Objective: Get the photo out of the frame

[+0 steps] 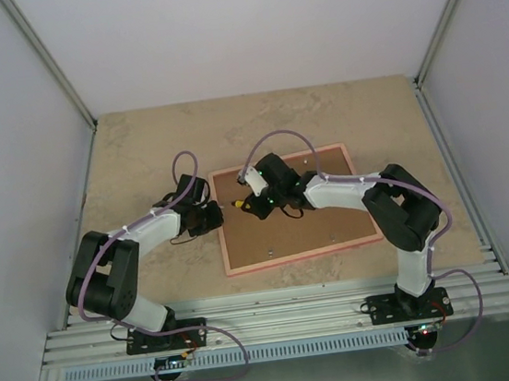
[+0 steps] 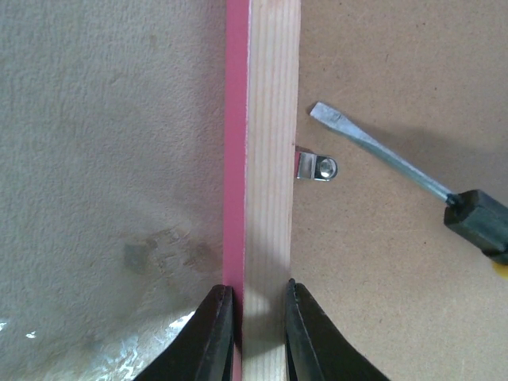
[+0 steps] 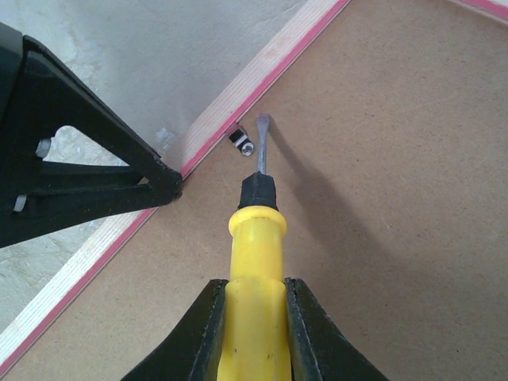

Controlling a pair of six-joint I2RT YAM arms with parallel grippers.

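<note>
The frame (image 1: 306,231) lies flat on the table (image 1: 138,149), face down, with its brown back up. It sits near the middle of the table, a little toward 3 o'clock. A thin pink edge runs all around it. The photo cannot be seen from this side.

On the frame's 9 o'clock side there is a bare wood strip next to the pink edge. The left claw (image 2: 258,305) is closed on this strip, with one finger on the pink outer side and one on the inner side.

A small shiny metal clip (image 2: 319,167) sits on the brown back, touching the inner side of the same strip, a bit further along from the left claw.

The right claw (image 3: 255,302) reaches over the brown back from 3 o'clock. It is closed tight on the yellow handle of a screwdriver (image 3: 255,262). In the right wrist view the flat tip points to 12 o'clock and the clip is just beside it at 11 o'clock. I cannot tell if the tip touches the clip.

Both arms bend in toward the frame from the near edge of the table.
</note>
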